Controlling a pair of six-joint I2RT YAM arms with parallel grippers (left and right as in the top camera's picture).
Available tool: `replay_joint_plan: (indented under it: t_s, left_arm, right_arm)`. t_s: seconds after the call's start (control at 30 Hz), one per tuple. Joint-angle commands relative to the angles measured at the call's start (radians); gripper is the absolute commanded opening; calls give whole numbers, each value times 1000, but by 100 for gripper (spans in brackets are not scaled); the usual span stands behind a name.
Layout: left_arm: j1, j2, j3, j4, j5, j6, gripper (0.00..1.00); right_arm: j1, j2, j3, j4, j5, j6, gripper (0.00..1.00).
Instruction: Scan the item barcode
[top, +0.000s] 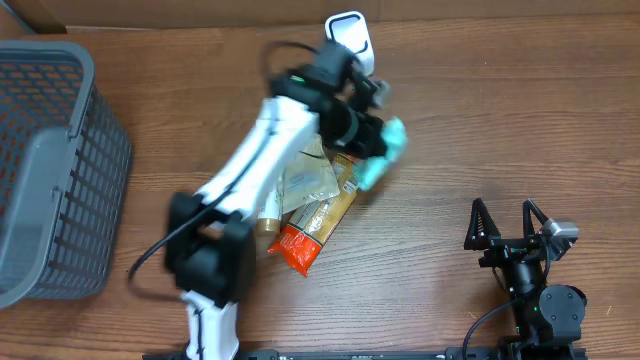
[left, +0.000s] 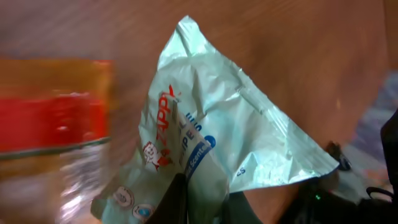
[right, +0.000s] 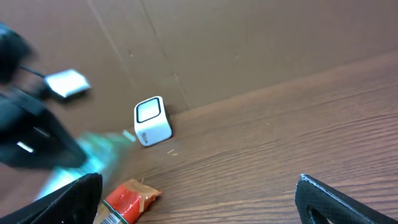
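Table (top: 520, 120): showed brown wood grain, smooth, faint sheen.
Basket (top: 50, 170), at 9 o'clock: was grey plastic mesh, matt.
Scanner (top: 348, 35), at 12 o'clock: was white plastic, glossy.
Pouch (left: 249, 137): was pale green film, crinkled, shiny.
Snack packet (top: 300, 245), at 7 o'clock of the pouch: was orange-red film, glossy.
Right gripper (top: 503, 207), at 4 o'clock: looked like black matt plastic.
Backdrop (right: 249, 43): was brown cardboard, matt.

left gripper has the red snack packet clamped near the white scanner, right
Not quite. The left gripper is shut on the teal pouch, not the red snack packet, which lies on the table below the arm. The left wrist view shows the pouch pinched at its lower edge. The rest holds: it is near the white scanner.
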Motion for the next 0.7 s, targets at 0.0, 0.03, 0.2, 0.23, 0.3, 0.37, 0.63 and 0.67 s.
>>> replay_joint_plan:
  t_s: [0.0, 0.03, 0.2, 0.23, 0.3, 0.37, 0.63, 0.67]
  left_arm:
    - [-71, 124, -4, 85, 303, -48, 4]
    - [-85, 150, -4, 112, 357, -48, 4]
    - [-106, 194, -4, 162, 420, -49, 17]
    - [-106, 190, -4, 166, 420, -49, 27]
    - [-98, 179, -1, 172, 420, -51, 56]
    - [-85, 162, 8, 173, 410, -51, 100]
    - [-13, -44, 75, 164, 135, -43, 100]
    - [2, -87, 85, 155, 71, -43, 100]
  right_arm:
    - [5, -9, -10, 3, -1, 3, 100]
    - [5, -9, -10, 3, -1, 3, 100]
    - [5, -9, -10, 3, -1, 3, 100]
    - [5, -9, -10, 3, -1, 3, 100]
    - [5, -9, -10, 3, -1, 3, 100]
    - [5, -9, -10, 3, -1, 3, 100]
    - [5, -9, -10, 3, -1, 3, 100]
    - [5, -9, -10, 3, -1, 3, 100]
